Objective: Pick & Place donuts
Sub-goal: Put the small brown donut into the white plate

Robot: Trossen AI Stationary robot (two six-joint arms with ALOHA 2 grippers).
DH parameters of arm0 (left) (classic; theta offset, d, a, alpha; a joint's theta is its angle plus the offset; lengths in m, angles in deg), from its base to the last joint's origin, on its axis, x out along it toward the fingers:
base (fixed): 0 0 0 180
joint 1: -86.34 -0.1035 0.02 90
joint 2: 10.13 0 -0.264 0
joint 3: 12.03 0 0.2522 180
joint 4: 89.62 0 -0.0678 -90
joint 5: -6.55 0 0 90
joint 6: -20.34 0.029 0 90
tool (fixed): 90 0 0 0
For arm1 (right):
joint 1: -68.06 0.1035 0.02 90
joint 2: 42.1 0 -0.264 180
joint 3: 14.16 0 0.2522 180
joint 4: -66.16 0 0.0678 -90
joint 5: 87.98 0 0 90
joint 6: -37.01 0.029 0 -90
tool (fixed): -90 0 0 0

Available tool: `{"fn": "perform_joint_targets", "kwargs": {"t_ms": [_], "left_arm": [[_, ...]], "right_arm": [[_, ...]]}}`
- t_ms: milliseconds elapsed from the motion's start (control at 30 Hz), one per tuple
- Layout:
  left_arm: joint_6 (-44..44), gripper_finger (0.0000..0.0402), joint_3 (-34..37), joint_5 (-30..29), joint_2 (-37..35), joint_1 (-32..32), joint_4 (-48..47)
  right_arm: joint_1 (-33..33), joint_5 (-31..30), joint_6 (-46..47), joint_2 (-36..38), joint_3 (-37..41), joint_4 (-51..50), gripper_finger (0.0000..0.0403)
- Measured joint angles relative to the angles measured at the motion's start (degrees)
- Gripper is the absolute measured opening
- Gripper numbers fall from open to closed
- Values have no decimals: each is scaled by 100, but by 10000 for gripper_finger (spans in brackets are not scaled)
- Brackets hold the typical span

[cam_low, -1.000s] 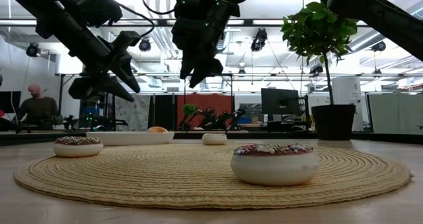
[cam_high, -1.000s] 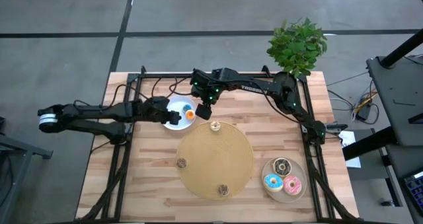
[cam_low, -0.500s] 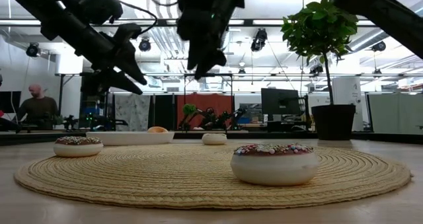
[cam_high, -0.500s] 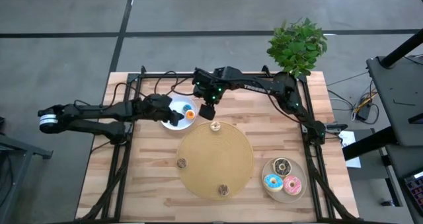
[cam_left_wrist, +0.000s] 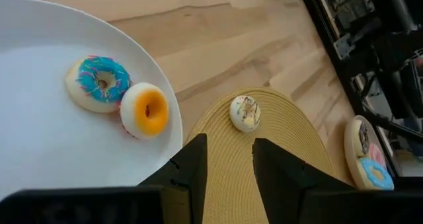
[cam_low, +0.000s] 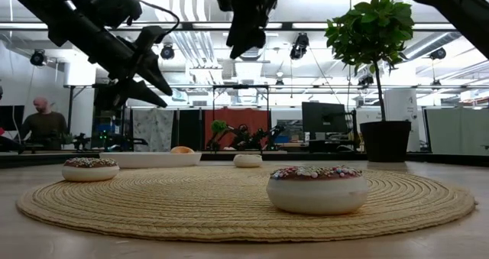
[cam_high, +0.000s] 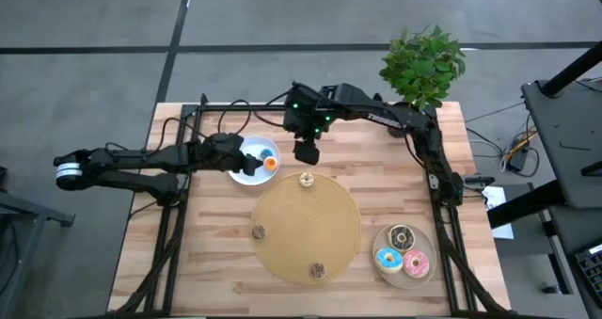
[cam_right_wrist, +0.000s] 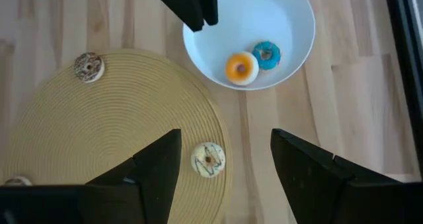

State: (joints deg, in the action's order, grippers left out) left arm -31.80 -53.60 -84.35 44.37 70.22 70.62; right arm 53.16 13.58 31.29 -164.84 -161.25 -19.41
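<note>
Left end effector (cam_high: 237,158) hangs over the left side of the white plate (cam_high: 246,175) in the upper middle of the high view, fingers a little apart and holding nothing. That plate carries an orange donut (cam_high: 270,163) and a blue-iced donut (cam_left_wrist: 100,83), touching side by side; in the left wrist view both lie just ahead of the fingers, so this arm looks nearer to them. Right end effector (cam_high: 306,151) hovers above the bare counter (cam_high: 395,183) just beyond the far edge of the round woven mat (cam_high: 306,227), fingers wide apart and empty; the pale donut (cam_high: 307,179) on the mat's upper rim lies right below it in the frame, seen between its fingers from the right wrist. Two more small donuts (cam_high: 258,231) sit at the mat's left and lower edges, well apart. Three larger iced donuts (cam_high: 403,236) fill the beige plate (cam_high: 425,278) at lower right. Rings have no long axis, so any approach angle serves. Open wood flanks the mat, though the two arms stand close near the white plate.
</note>
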Motion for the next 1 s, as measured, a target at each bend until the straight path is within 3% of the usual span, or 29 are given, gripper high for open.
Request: {"fn": "perform_joint_targets", "kwargs": {"t_ms": [133, 467, 600, 833, 1000], "left_arm": [[251, 110, 0, 32, 0, 0, 0], [903, 208, 0, 535, 0, -2, 1], [978, 213, 0, 1110, 0, 6, -2], [925, 213, 0, 2665, 2, 90, 149], [1231, 213, -58, 2880, -11, 313, 206]], "right_arm": [[4, -2, 275, 142, 12, -78, 224], [106, -149, 501, 461, 49, -307, 224], [193, -173, 533, 565, 187, -345, 224], [518, -170, 746, 601, 481, -363, 224], [769, -431, 953, 601, 700, -354, 224]]}}
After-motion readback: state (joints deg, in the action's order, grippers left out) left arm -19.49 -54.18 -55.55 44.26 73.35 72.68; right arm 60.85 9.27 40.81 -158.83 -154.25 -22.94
